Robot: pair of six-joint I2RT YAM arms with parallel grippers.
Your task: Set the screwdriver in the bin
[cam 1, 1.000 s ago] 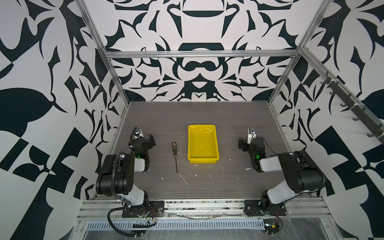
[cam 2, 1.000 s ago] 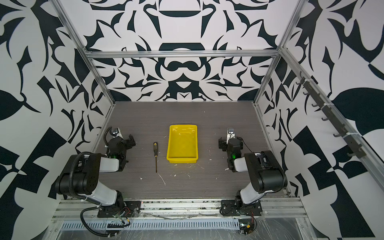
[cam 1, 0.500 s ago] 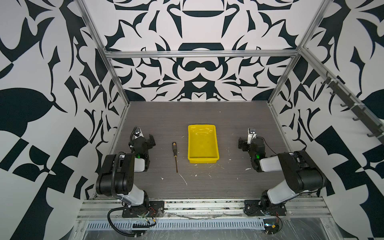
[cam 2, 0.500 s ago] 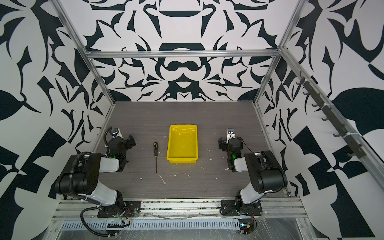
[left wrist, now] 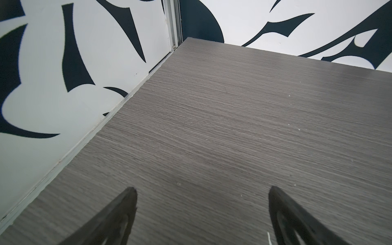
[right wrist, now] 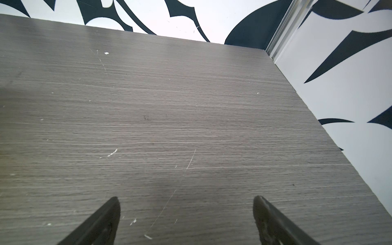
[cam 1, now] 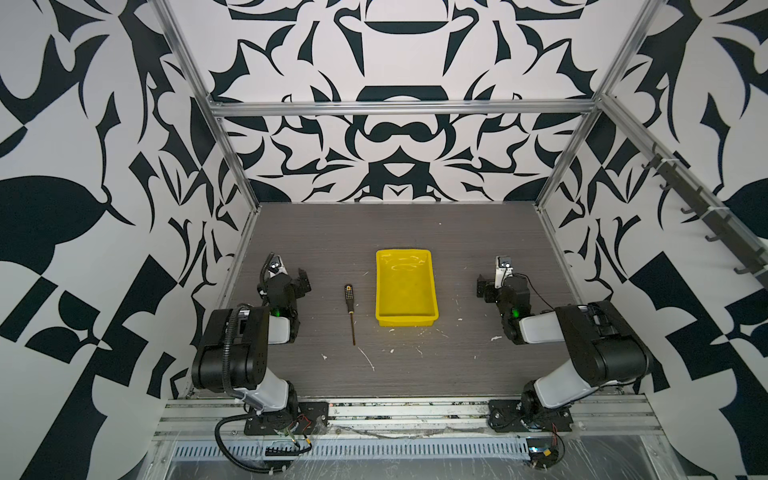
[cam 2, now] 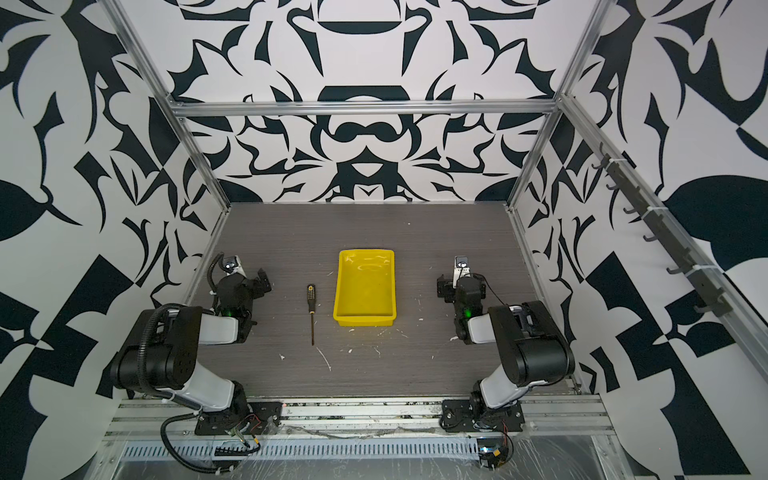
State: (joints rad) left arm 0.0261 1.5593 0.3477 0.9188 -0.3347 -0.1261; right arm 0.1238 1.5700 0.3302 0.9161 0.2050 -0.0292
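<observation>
You have a grey wood-grain table [cam 1: 374, 226] boxed in by black-and-white patterned walls [cam 1: 395, 62], with white scuffs [cam 1: 368, 359] around the 6 o'clock side of the yellow bin [cam 1: 406, 252]. The screwdriver [cam 1: 351, 311] lies flat on the table at the bin's 9 o'clock, not touching it, handle toward 12. Your left gripper [left wrist: 201, 191] and right gripper [right wrist: 186, 199] both gape wide, holding nothing.

Robot lab test cell: a grey table [cam 1: 395, 224] enclosed by aluminium rails [cam 1: 399, 107] and black-and-white patterned walls [cam 1: 83, 124], with a left arm [cam 1: 232, 349] and right arm [cam 1: 598, 353] bolted along its front.
</observation>
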